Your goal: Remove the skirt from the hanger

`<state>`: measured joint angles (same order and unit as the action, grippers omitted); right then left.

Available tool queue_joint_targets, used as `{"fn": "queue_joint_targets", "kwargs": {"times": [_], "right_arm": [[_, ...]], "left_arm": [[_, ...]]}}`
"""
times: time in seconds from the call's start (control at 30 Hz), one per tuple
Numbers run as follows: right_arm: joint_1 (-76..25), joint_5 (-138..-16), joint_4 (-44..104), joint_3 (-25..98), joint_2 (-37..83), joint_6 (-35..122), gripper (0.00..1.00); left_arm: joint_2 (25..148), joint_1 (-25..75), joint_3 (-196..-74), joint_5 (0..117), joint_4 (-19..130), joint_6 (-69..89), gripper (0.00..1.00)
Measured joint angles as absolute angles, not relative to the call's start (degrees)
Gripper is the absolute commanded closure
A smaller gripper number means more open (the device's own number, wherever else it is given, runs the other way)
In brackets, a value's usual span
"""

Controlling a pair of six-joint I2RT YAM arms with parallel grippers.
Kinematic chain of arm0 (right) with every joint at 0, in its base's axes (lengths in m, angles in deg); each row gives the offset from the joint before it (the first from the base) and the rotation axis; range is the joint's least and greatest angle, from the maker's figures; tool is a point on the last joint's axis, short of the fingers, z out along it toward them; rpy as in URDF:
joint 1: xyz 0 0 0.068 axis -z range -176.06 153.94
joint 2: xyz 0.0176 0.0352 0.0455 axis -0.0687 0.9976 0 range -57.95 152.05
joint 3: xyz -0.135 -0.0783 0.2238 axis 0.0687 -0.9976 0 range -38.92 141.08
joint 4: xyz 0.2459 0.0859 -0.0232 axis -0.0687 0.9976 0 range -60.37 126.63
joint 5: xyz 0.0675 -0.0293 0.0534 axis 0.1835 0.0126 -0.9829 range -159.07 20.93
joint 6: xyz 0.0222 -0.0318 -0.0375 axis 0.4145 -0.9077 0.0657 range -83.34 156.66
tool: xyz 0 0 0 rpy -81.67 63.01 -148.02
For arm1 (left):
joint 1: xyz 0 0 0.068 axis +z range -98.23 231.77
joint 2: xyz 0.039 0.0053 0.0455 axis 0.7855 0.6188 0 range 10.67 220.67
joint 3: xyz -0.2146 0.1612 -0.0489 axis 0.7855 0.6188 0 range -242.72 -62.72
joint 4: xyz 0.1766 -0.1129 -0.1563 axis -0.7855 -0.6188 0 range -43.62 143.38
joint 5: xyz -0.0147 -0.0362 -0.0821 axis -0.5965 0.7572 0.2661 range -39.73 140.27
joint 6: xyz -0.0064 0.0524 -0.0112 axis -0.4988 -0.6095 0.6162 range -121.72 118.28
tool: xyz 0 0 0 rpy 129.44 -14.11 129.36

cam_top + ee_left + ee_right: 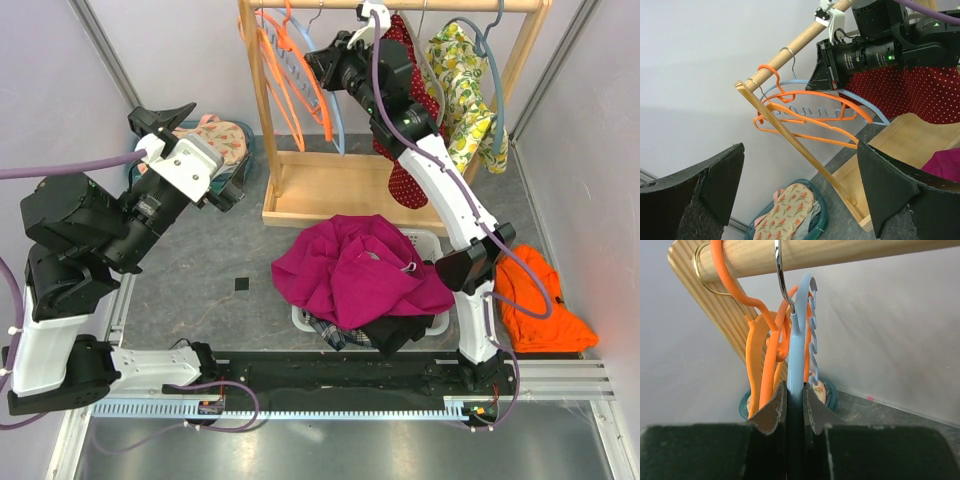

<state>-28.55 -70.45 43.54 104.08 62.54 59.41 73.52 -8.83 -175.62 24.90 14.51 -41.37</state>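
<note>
From above, your right gripper (318, 58) is up at the wooden rail (450, 5) that runs left to right along the bench's far edge. It sits among the bare hangers at the rail's left end. The red dotted garment (405, 185), which I take for the skirt, hangs from the same rail just to the right of that gripper, behind its wrist, draping down toward the rack's base. Your left gripper (163, 118) hovers well apart near the left edge, jaws wide and empty.

The left wrist view looks between its own spread fingers (705, 195) at the rack. The skirt shows at the right, behind the right arm.

In the right wrist view the jaws are clamped on the shoulder of the pale blue hanger (796, 355), with orange hangers (757, 355) beside it and no cloth visible.

The right arm is much the nearer. To my eye the skirt lies sideways along the rail from what you hold, toward the far right corner. I cannot tell which hook carries it.
</note>
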Motion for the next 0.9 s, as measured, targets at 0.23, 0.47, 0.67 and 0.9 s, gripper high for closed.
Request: {"fn": "queue_joint_targets", "kwargs": {"times": [0.23,0.47,0.67,0.9], "right_arm": [[-31.3,-66.8,42.8,104.2,62.9,59.1,1.00],[-34.2,-62.3,45.5,106.0,63.1,55.4,1.00],[-36.2,-58.3,48.0,106.2,62.5,50.2,0.55],[-36.4,-56.7,54.2,97.5,54.4,46.0,0.19]], "left_arm": [[73.8,-7.7,-175.6,25.2,14.5,-40.9,0.00],[74.3,-7.1,-175.5,25.5,14.5,-39.8,0.00],[74.9,-6.8,-174.8,26.2,14.5,-39.1,0.01],[76.1,-6.3,-174.7,26.5,14.5,-38.6,0.01]]}}
